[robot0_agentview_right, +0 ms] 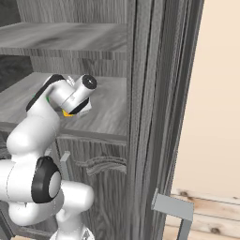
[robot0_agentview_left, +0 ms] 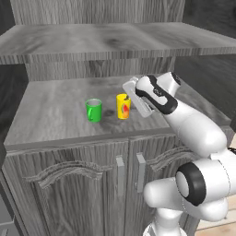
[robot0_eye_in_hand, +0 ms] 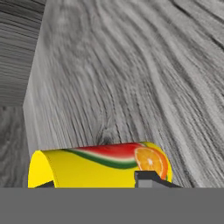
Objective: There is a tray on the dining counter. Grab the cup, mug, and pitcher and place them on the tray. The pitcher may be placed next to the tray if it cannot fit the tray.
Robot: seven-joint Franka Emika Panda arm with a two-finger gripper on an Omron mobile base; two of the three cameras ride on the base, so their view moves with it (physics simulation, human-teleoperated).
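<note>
Now my gripper (robot0_agentview_left: 130, 102) sits at the yellow cup (robot0_agentview_left: 123, 106), which stands upright on a grey wood-grain cabinet counter (robot0_agentview_left: 50, 115), just right of the green mug (robot0_agentview_left: 94, 110). Up close, the cup lies between my fingertips (robot0_eye_in_hand: 146, 177), but I cannot tell whether they grip it.

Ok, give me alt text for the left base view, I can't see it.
The white arm's claw is at the yellow cup on a grey wood-grain counter; a green mug stands apart to the cup's left, above closed cabinet doors.
</note>
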